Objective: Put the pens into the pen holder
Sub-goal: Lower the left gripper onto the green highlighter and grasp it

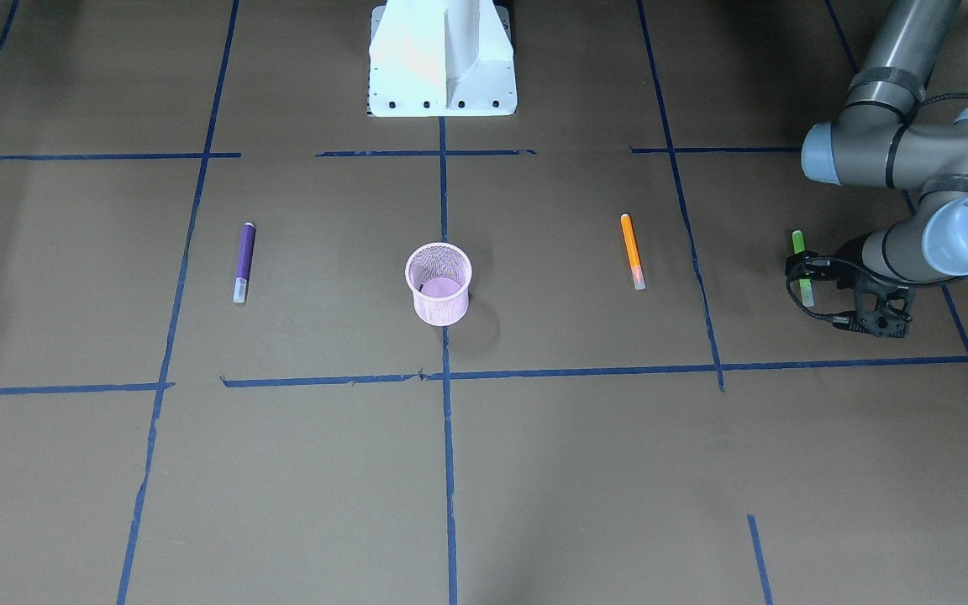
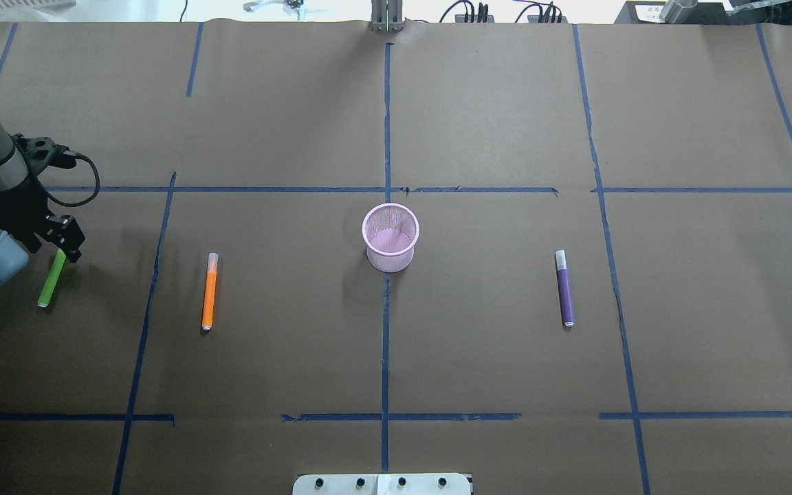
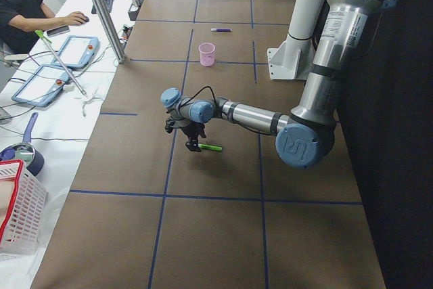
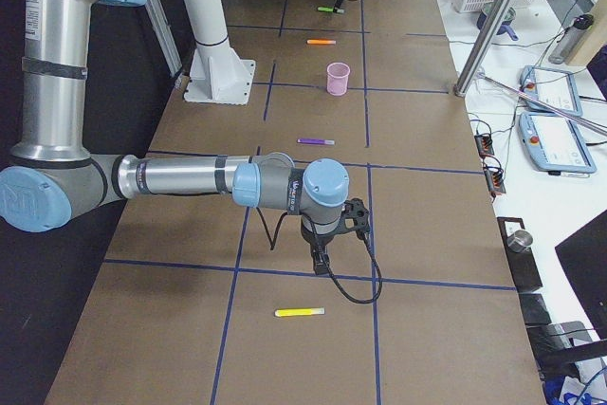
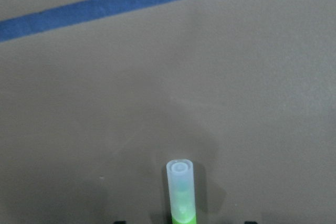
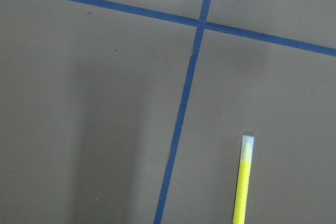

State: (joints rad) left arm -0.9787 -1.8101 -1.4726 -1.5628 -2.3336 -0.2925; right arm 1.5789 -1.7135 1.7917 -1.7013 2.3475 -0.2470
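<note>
The pink mesh pen holder [image 2: 390, 237] stands upright at the table's middle with no pens in it. An orange pen [image 2: 210, 291] lies to its left and a purple pen [image 2: 564, 287] to its right. Farther left lies a green pen [image 2: 51, 278]. My left gripper [image 2: 64, 246] is down over its capped end [image 5: 181, 192], open, with a finger on either side. A yellow pen [image 6: 243, 182] lies on the table beyond the purple one, a little past my right gripper [image 4: 321, 263]. That gripper shows only in the right side view, so I cannot tell whether it is open.
Blue tape lines divide the brown table into squares. The white robot base [image 1: 442, 59] stands at the robot's edge. Past the far edge are a metal pole [image 3: 101, 11], tablets, a red and white basket [image 3: 17, 208] and a seated person [image 3: 20, 11].
</note>
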